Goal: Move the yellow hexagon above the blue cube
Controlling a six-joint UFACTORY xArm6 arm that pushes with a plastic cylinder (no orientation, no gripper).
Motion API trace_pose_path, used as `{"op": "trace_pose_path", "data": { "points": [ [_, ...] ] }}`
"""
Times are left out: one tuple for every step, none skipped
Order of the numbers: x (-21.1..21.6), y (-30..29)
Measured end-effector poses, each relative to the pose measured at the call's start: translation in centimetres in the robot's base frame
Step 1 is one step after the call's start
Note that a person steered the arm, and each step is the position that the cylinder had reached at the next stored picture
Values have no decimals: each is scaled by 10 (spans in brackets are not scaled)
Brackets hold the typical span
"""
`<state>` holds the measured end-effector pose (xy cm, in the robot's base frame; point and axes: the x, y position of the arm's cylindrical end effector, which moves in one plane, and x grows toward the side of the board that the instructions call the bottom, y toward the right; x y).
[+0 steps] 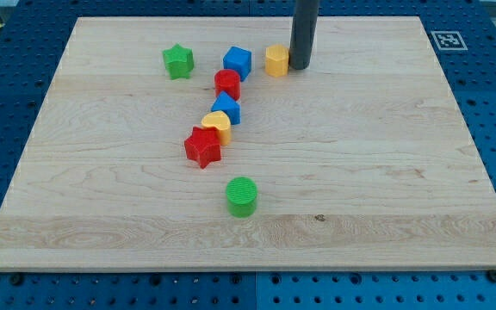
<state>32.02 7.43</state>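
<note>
The yellow hexagon [276,60] sits near the view's top centre of the wooden board [386,172]. The blue cube [238,62] is just to its left, a small gap apart. My tip [300,65] rests on the board against the hexagon's right side. The dark rod rises out of the view's top.
A green star [178,62] lies left of the blue cube. A red cylinder [226,83], a second blue block [226,108], a yellow block [217,126] and a red star [202,146] run in a line down-left. A green cylinder [241,196] stands lower.
</note>
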Motion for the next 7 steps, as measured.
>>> {"op": "trace_pose_path", "data": {
  "points": [
    [31,0],
    [34,0],
    [30,-8],
    [8,-19],
    [-19,-19],
    [-40,-19],
    [-53,-30]
  ]
}}
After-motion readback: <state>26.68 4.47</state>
